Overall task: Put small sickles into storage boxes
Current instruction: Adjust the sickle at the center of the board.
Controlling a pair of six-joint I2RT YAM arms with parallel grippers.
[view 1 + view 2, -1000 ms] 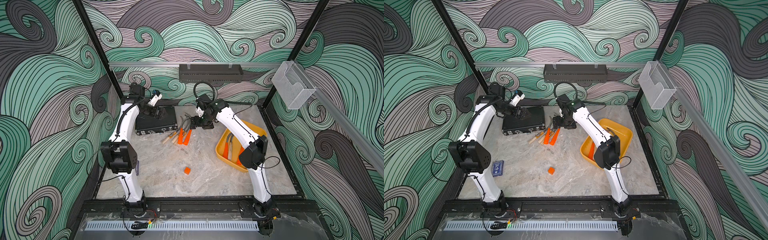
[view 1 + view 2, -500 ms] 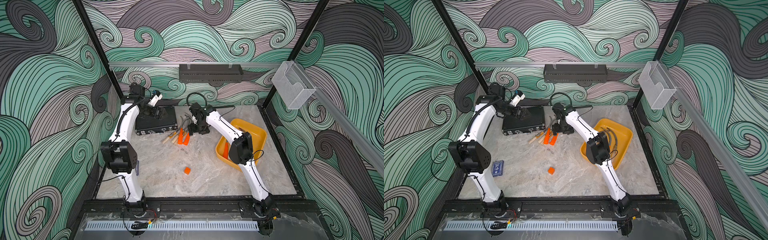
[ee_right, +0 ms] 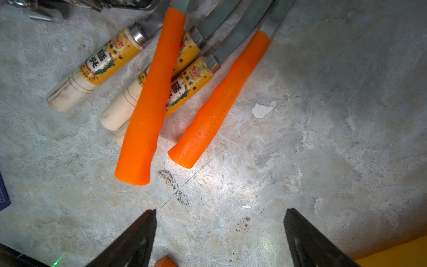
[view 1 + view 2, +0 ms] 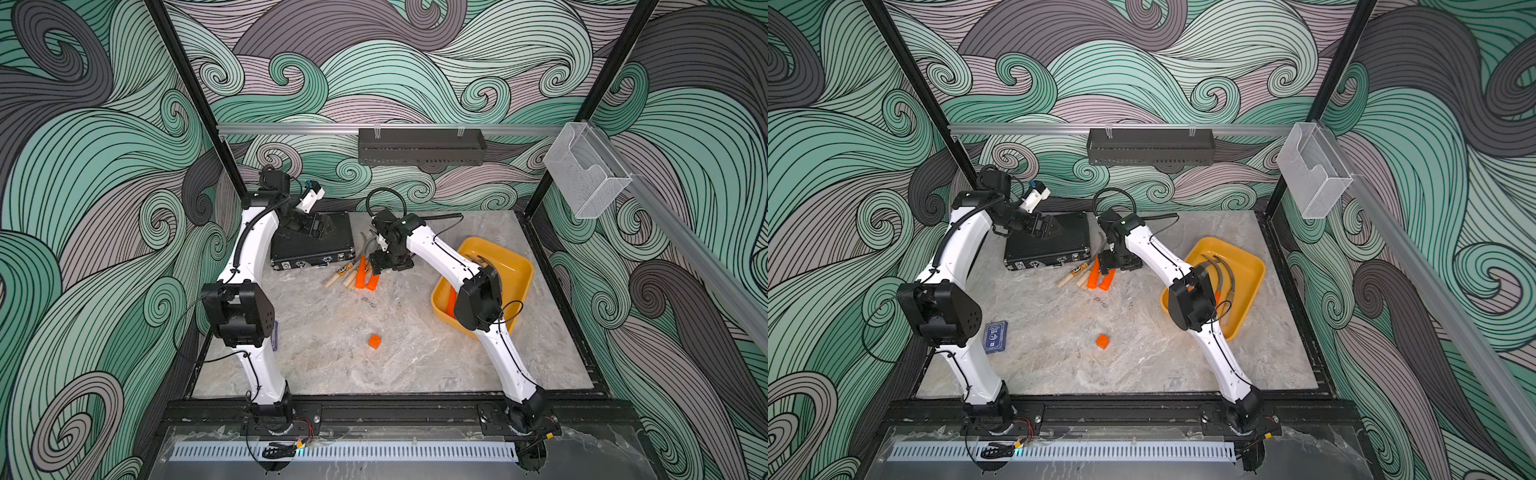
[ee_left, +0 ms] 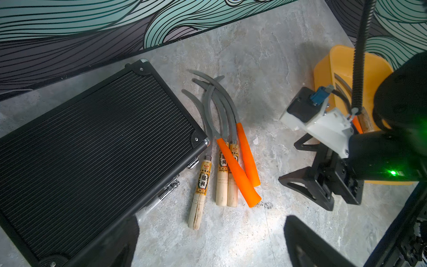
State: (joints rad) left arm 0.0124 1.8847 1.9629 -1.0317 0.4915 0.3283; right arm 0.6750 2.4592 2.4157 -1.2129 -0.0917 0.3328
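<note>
Right tool (image 3: 219,211) first: jaws spread wide, nothing between them, hanging low over bare desk (image 3: 323,138). Just ahead of its tips lies the butt of the nearest orange-handled sickle (image 3: 215,104), and that looks like the pick. The handle runs away from the tool on a slant, blade end farthest off, over toward the black case (image 5: 92,150). So the jaws would have to straddle it across its length.

A second orange sickle (image 3: 152,99) lies just beside it, crossed over two of the three wooden-handled sickles (image 3: 97,69). That crowding is the risk.

Left tool (image 5: 209,228) is spread wide and empty too, above the case. The right arm is nearer the pile, and the yellow tray (image 4: 515,266) sits on its side, already holding curved blades (image 4: 1225,268).

Writing now: the wooden handles carry yellow labels with bold black Chinese characters on white. The fine print is too small to read.
</note>
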